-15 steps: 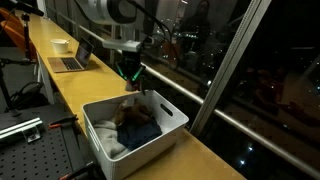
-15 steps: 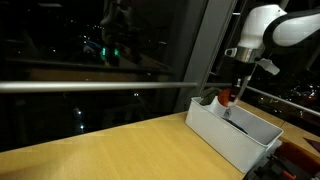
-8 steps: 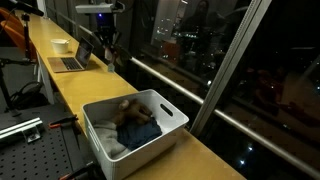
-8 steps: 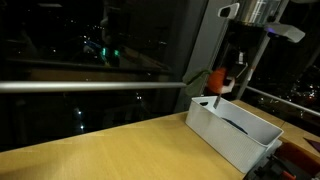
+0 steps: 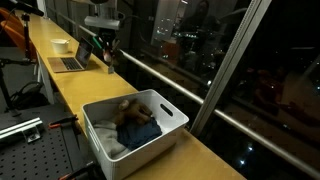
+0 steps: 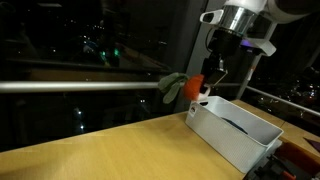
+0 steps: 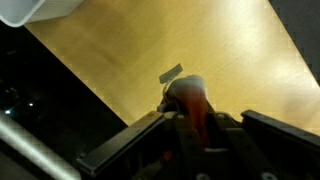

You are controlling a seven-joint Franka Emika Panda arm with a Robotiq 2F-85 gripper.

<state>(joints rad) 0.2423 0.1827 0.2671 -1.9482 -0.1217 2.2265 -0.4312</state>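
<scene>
Wooden bench (image 6: 100,150) by dark window: fingers (image 6: 207,84) gripping orange-and-green soft toy (image 6: 176,86), hanging just beside white plastic bin (image 6: 215,128).

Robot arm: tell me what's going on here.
The arm holds an orange and green plush toy in its shut jaws, up in the air over the wooden counter. It hangs beside the white bin, not over it. More soft items lie in the bin.

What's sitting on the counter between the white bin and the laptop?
Nothing: in an exterior view the counter is bare between bin and laptop. The gripper hangs above it, holding a plush toy.
</scene>
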